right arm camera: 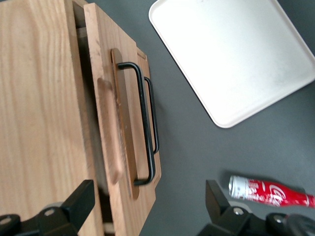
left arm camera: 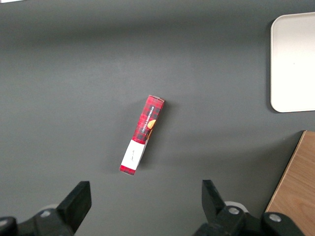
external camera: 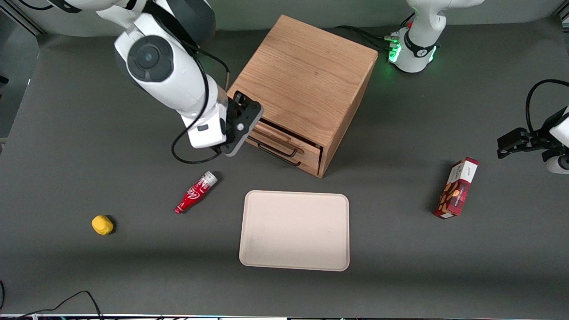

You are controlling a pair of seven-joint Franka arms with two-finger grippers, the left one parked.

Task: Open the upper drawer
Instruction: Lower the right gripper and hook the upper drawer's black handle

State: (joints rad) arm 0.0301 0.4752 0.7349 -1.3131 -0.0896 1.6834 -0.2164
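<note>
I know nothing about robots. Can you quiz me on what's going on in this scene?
1. True or false: the gripper is shut on the handle of the upper drawer.
2. Which thing lies toward the parked arm's end of the table? A) red bottle B) yellow ball C) red box
3. Fill in: the upper drawer stands slightly ____ of the cabinet.

Key: 1 false, the gripper is open beside the drawer fronts, touching neither handle; 2 C; 3 out.
</note>
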